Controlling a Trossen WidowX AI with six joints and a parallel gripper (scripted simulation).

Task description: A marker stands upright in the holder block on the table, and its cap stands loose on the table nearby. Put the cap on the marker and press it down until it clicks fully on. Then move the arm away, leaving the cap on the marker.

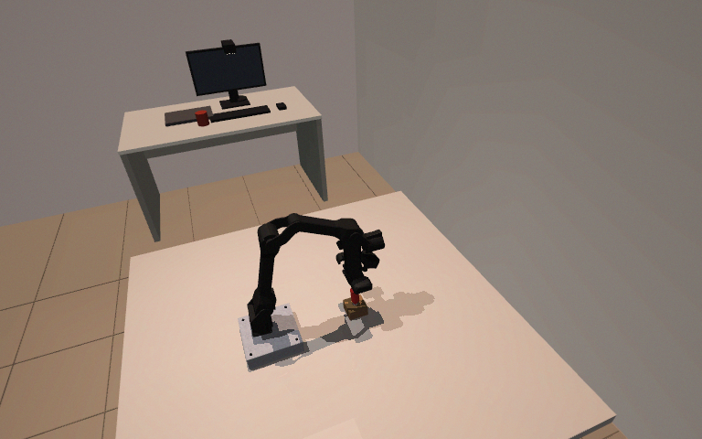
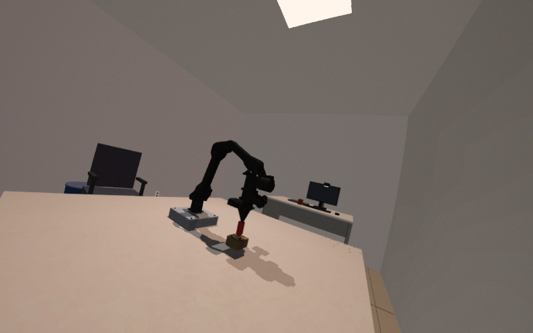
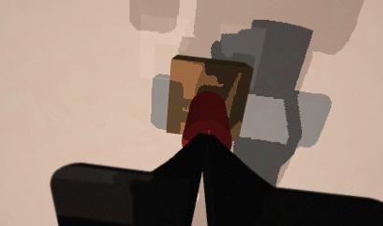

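The red cap stands upright on the marker, above the brown holder block on the table. A little of the marker shows between cap and block in the exterior view; the cap hides its upper part. Whether the cap is fully clicked on cannot be told. My gripper is shut with nothing between its fingers. It points down, its fingertips together at the top of the cap, seemingly touching it, and they hide part of the cap's top in the wrist view.
The arm's grey base plate is on the same table, to the left of the block. A separate desk with a monitor and a red mug stands well behind.
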